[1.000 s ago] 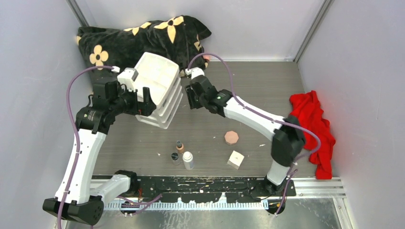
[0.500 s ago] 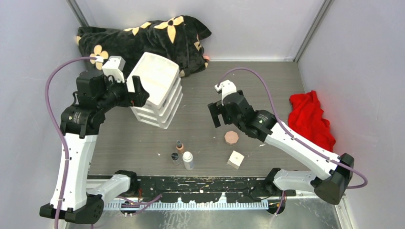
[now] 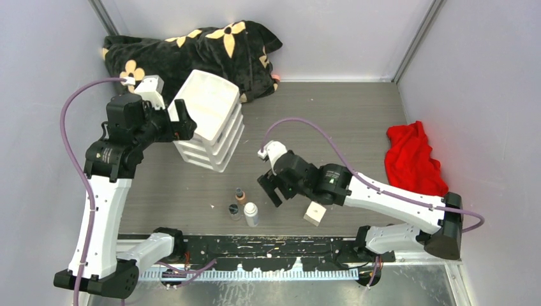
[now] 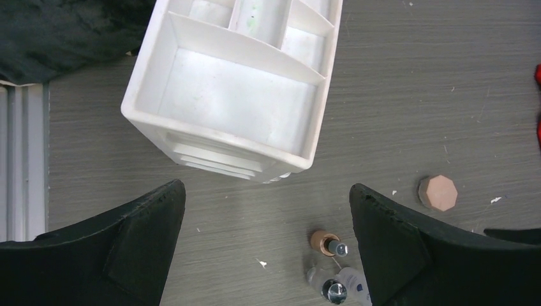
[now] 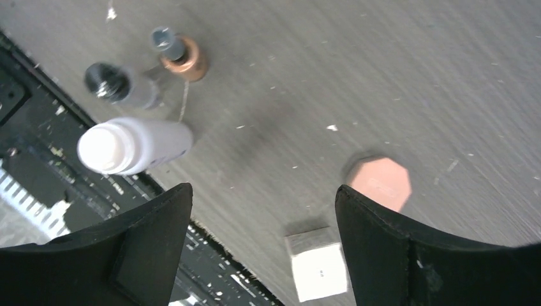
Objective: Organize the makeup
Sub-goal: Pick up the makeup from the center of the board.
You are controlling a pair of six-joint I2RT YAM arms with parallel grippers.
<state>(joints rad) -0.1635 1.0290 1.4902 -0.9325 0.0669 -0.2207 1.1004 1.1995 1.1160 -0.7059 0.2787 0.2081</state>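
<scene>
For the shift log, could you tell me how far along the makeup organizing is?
Done: nothing; the white organizer holds no visible makeup. In hand: nothing; left hand and right hand are open, the right above the items. Left: white bottle, tan bottle, clear jar, octagonal compact and white cube, all on the table.

The drawer box (image 4: 217, 143) looks smooth white plastic, the table (image 4: 408, 95) matt grey woodgrain, the white bottle (image 5: 137, 148) faintly glossy plastic.
</scene>
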